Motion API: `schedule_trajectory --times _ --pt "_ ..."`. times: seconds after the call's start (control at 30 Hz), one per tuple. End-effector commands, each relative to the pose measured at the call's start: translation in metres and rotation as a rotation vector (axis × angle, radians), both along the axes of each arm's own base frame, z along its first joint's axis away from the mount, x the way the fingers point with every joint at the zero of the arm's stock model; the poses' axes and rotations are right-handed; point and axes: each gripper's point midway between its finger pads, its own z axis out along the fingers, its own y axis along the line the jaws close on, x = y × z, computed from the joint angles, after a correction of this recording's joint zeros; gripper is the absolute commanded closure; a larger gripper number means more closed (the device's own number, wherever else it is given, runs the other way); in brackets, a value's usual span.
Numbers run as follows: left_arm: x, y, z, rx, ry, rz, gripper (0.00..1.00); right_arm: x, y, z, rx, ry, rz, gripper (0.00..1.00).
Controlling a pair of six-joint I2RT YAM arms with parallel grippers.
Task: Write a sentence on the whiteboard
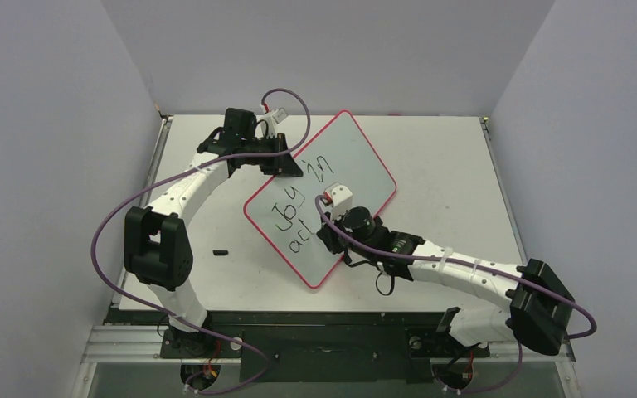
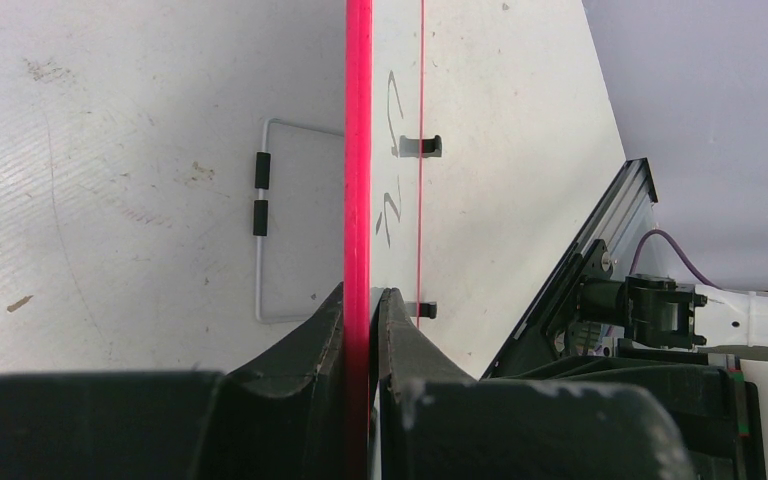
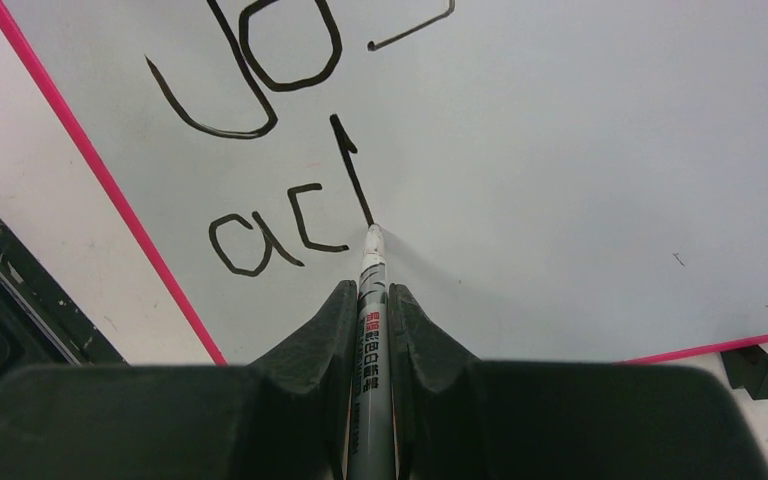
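Whiteboard point(image 1: 365, 166) covering mid table point(image 1: 456, 157), left arm point(image 1: 187, 186) and right arm point(image 1: 456, 269) flanking it; far-right corner lying open

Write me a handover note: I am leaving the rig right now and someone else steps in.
The left tool is shut on the whiteboard at its red rim.
The right tool is shut on the marker, whose tip touches the board.
Done: the sentence reads "Joy in" on top, with "ac" and one upright stroke below.
Left: the rest of the second line.
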Motion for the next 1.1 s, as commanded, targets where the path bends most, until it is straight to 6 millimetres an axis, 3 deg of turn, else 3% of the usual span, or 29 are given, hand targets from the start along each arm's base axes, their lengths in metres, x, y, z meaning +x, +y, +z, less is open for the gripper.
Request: schedule_trajectory --times 0.0,0.5,1.07 --pt "0.029 0.019 -0.013 0.148 -0.164 0.060 1.00 0.013 0.013 0.026 0.039 -0.047 -0.005 1.00" --pt "0.028 0.019 -0.013 0.148 -0.166 0.060 1.00 0.030 0.020 0.036 0.036 -0.070 -0.054 1.00" --pt "0.028 0.019 -0.012 0.149 -0.169 0.061 1.00 0.029 0.002 0.008 -0.028 -0.017 -0.115 1.00"
